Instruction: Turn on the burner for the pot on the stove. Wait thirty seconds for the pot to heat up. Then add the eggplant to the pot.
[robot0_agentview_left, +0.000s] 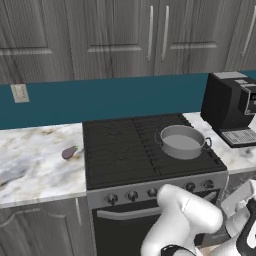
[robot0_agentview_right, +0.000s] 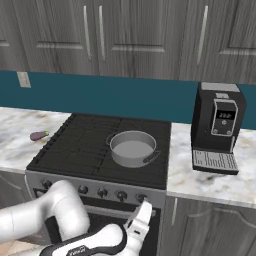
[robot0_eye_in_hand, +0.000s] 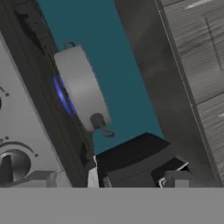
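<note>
The tool (robot0_agentview_right: 145, 206) sits low at the front of the stove (robot0_agentview_right: 100, 192), just by the right end of the knob row, with its jaws spread wide and nothing between them. In the hand view a blue flame (robot0_eye_in_hand: 62, 97) glows under the pot (robot0_eye_in_hand: 82, 87), so the burner (robot0_agentview_left: 187, 157) looks lit and the heating step seems under way. The move that matters next is the fetch of the eggplant (robot0_agentview_left: 69, 152): it lies on the marble tabletop (robot0_agentview_left: 35, 165) just left of the stove's edge, well apart from the tool, so the arm must rise from the knobs and swing across the whole cooktop to its own left. The eggplant is a small, smooth, dark purple oval with a green stem cap; its long axis runs roughly left to right along the tabletop with a slight tilt, stem end toward the stove, so a grip across the short width from above would likely suit it, and the glossy rounded skin could slip if pinched near an end. The pot (robot0_agentview_left: 182, 141) is round, shallow grey metal with two small loop handles and no lid, standing on the right part of the black cast-iron grate, its open mouth a wide target for the drop. A black coffee machine (robot0_agentview_right: 218, 127) stands on the tabletop right of the stove, clear of that path.
</note>
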